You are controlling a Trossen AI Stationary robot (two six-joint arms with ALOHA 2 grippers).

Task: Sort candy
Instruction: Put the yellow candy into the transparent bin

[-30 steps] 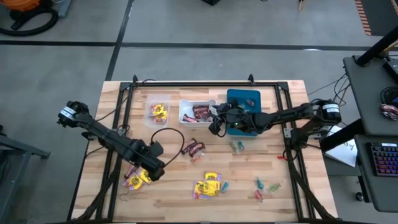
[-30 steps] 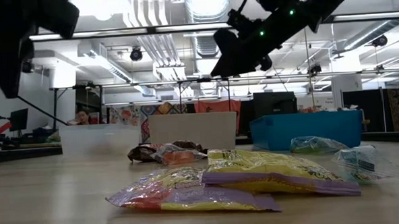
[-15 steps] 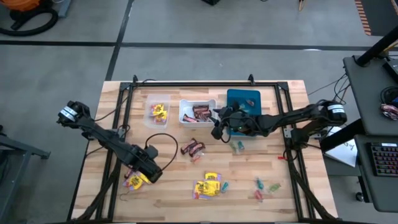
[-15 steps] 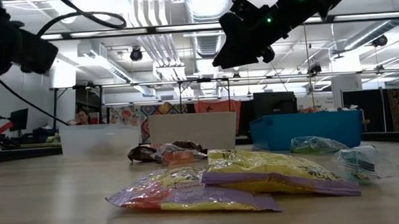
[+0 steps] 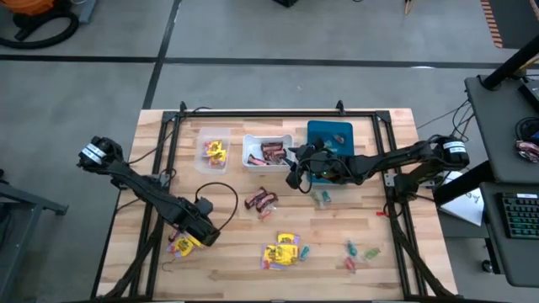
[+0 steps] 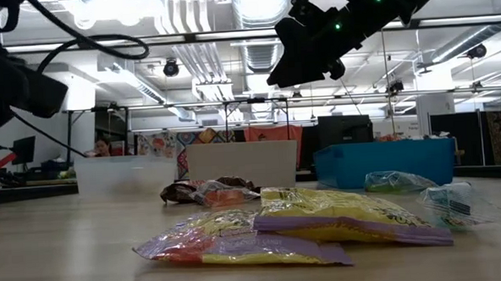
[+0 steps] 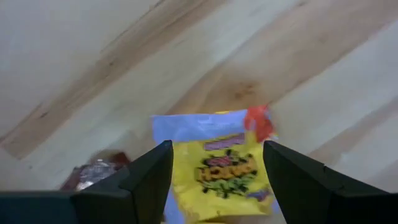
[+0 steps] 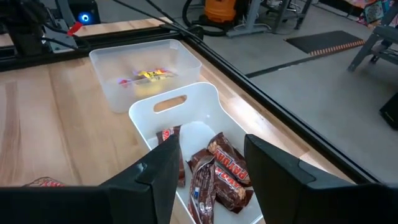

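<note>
My left gripper [image 5: 195, 233] is open, low over the near left of the table. Its fingers [image 7: 149, 180] stand on either side of a yellow candy packet [image 7: 227, 167] lying flat on the wood, also seen in the high view [image 5: 179, 245]. A small brown-red piece [image 7: 93, 175] lies beside the packet. My right gripper [image 5: 293, 174] is open and empty, above the table beside the white bin [image 5: 268, 151]. In its wrist view the bin [image 8: 186, 106] holds brown-red bars [image 8: 217, 171].
A clear bin [image 5: 213, 153] with yellow candy, the white bin and a blue bin [image 5: 330, 139] stand in a row at the back. Loose on the table lie brown-red bars [image 5: 263, 202], yellow packets [image 5: 282, 251], green pieces [image 5: 320, 199] and teal and red pieces [image 5: 358, 252].
My left gripper has gone a little toward the table's near left, closer to the yellow packet there, and its cable loop has drawn smaller. My right gripper has risen slightly beside the white bin.
</note>
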